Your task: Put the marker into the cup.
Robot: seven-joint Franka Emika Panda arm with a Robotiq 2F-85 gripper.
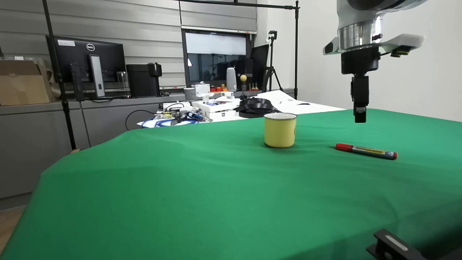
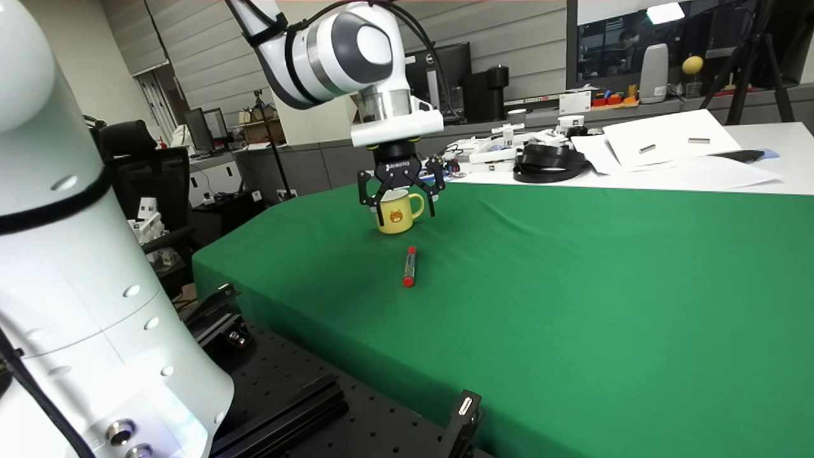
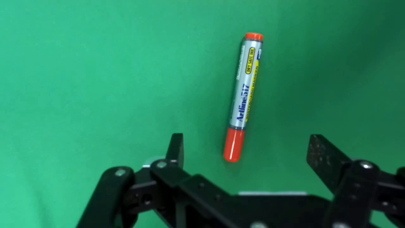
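Marker (image 3: 243, 95): grey, red at both ends, lettered "Artline 517"; lay flat on the cloth (image 2: 604, 286), below the gripper (image 3: 248, 147) and apart from it.
Cap (image 3: 234, 145): red; in the wrist view, showed between the fingers (image 3: 326, 161).
Gripper: black, two-fingered; hung above the cloth, fingers spread wide apart.
Cup (image 1: 279, 130): yellow, pale-rimmed; stood upright, lower than the gripper and off to one side, past the marker's cap.
Animal face (image 2: 396, 216): printed on the cup; in an exterior view, showed just beside a gripper finger.
Cloth: green; lay spread beneath the gripper, under marker and cup.
Arm (image 2: 343, 57): white and grey; bore the gripper from directly above.
Papers (image 2: 674, 133): white; lay well apart from the gripper, past the cloth's edge.
Monitor (image 1: 112, 57): black, badged "DELL"; stood well apart from the gripper.
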